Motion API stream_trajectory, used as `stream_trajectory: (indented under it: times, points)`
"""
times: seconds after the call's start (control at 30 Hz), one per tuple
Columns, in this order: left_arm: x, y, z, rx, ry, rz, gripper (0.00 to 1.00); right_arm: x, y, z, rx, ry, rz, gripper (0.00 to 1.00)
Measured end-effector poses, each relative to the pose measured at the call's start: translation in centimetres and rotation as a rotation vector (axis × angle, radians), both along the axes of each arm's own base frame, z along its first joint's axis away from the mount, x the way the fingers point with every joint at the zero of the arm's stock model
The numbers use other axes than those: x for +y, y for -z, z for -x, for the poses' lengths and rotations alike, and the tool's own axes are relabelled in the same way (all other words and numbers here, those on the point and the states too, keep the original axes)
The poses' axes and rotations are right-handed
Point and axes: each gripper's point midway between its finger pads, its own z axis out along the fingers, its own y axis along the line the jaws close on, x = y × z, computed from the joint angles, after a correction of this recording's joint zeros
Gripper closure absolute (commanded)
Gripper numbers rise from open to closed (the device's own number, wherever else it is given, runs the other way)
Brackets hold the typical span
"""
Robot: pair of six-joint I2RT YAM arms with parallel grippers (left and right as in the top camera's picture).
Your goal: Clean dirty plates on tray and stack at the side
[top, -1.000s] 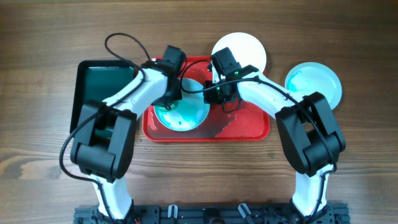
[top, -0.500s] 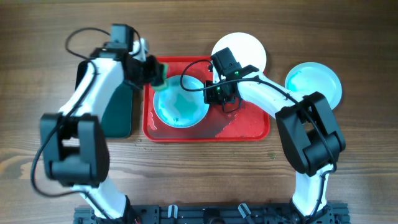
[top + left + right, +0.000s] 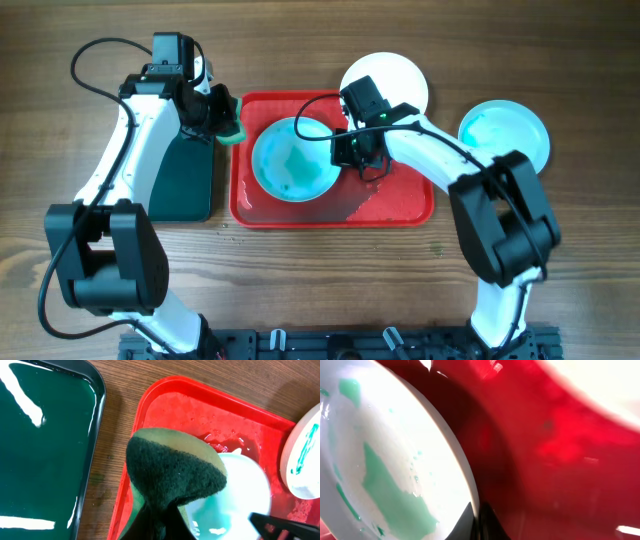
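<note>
Wipe pass over: left gripper (image 3: 226,118) has pulled off the plate (image 3: 293,160) to the tray's (image 3: 400,205) left rim, clamped shut on the sponge (image 3: 175,467). The plate sits in the tray with green smear left, so probably not clean yet. The right gripper (image 3: 352,150) pinches the plate's right rim, jaws nearly closed.

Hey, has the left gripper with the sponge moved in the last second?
Yes. The left gripper, holding the sponge, has moved left off the plate to the left rim of the red tray, beside the dark green tray.
</note>
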Motion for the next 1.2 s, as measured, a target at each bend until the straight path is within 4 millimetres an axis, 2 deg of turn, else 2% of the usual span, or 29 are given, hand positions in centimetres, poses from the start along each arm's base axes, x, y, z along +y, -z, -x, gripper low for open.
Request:
stream_trajectory:
  times: [0.13,0.17,0.23,0.37,0.4,0.53,0.63,0.77,1.0,1.1,1.17,1.2]
  points:
    - [0.1,0.0,0.0,-0.001,-0.002,-0.005,0.96,-2.8,-6.4,-1.5,-0.238,0.028,0.184,0.96]
    - [0.1,0.0,0.0,0.0,-0.002,-0.006,0.96,-3.0,-8.6,-1.6,-0.33,0.023,0.246,0.96]
    - [0.1,0.0,0.0,-0.001,-0.003,-0.007,0.96,-3.1,-11.7,-1.5,-0.468,0.008,0.353,0.96]
    - [0.1,0.0,0.0,0.0,-0.003,-0.007,0.96,-2.6,-15.1,-0.3,-0.687,-0.05,0.644,0.96]
    - [0.1,0.0,0.0,0.001,-0.003,-0.007,0.96,-2.6,-16.6,0.1,-0.766,-0.044,0.746,0.96]
    - [0.1,0.0,0.0,0.0,-0.003,-0.008,0.96,-2.2,-20.7,1.7,-0.962,0.006,0.958,0.96]
    - [0.2,0.0,0.0,0.0,-0.004,-0.01,0.96,-2.0,-22.2,2.4,-1.029,0.036,1.014,0.96]
    - [0.2,0.1,0.0,0.002,-0.004,-0.011,0.96,-3.0,-24.5,2.5,-1.101,0.132,1.104,0.96]
    - [0.2,0.1,0.0,0.002,-0.004,-0.011,0.96,-3.2,-25.5,2.5,-1.135,0.188,1.123,0.96]
    - [0.2,0.1,0.0,0.002,-0.004,-0.011,0.96,-2.7,-24.9,2.2,-1.113,0.146,1.096,0.96]
    - [0.2,0.1,0.0,0.002,-0.004,-0.011,0.96,-1.8,-22.8,1.4,-1.045,0.049,1.008,0.96]
    - [0.2,0.1,0.0,0.002,-0.004,-0.011,0.96,-1.3,-20.5,0.4,-0.96,-0.023,0.89,0.96]
